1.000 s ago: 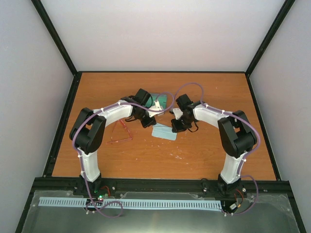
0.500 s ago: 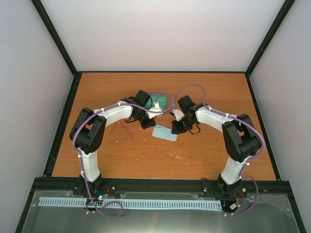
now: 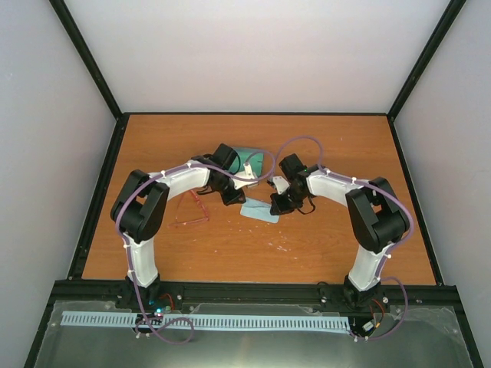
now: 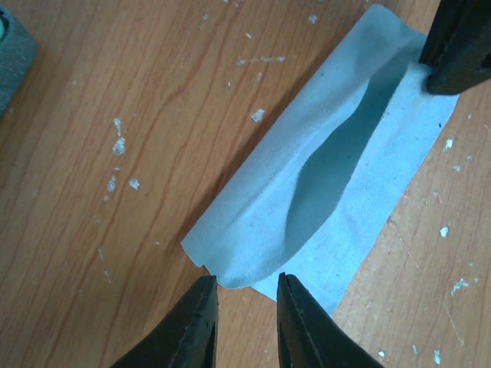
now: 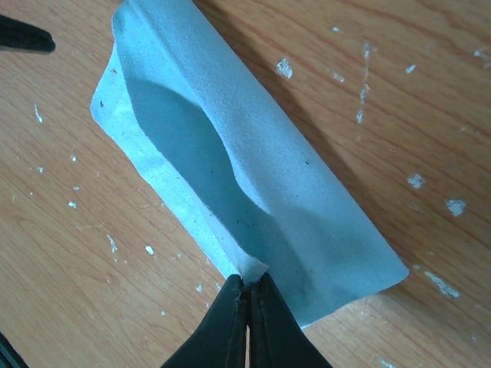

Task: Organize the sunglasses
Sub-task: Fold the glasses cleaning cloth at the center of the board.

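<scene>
A: Since a second ago your left pincer (image 4: 245,285) has parted its jaws, and the folded end of the cloth (image 4: 337,176) lies loose at its tips. Your right pincer (image 5: 248,282) is clenched on the far corner.
B: What could spoil it?
A: Tug with the right alone and the fold may flop open. The sunglasses (image 3: 192,211) lie on the tabletop (image 3: 307,245), well off to the left pincer's left. The case (image 3: 257,160) sits just beyond it.
B: Room?
A: Bare tabletop on the near side of both pincers. Lift straight, because the case rim is close.
</scene>
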